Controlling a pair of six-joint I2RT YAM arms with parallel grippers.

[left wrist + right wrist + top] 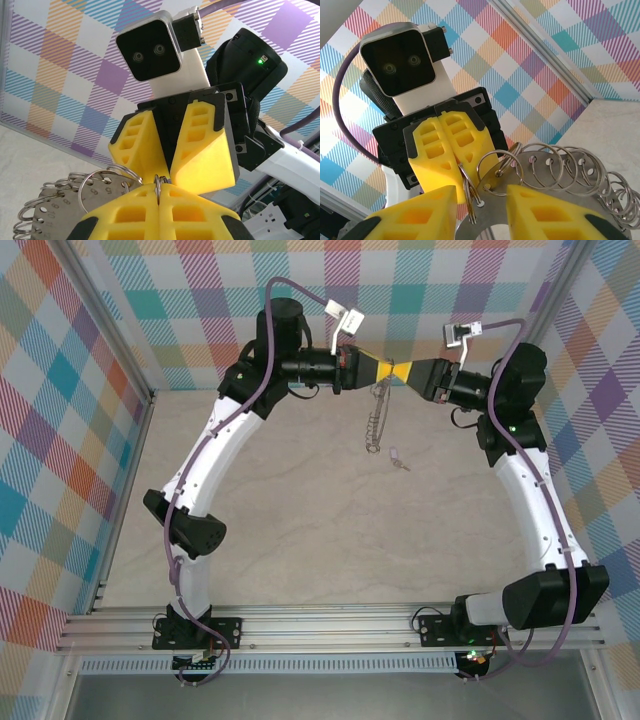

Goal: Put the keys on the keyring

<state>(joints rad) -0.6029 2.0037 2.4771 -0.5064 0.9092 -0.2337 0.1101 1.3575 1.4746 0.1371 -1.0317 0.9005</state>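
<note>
Left gripper [159,195] is clamped shut on a split ring at the top of the keyring [377,415]. It meets the right gripper [481,189] nose to nose above the 12 o'clock side of the worktop [300,540], and the right gripper's jaws stand apart with the keyring's rings and holed metal strip between them. In the top view the keyring trails from that meeting point toward 6 o'clock, and the tiny lilac-headed key [397,456] lies on the worktop near its lower end, at about 4 o'clock and apart from it.
</note>
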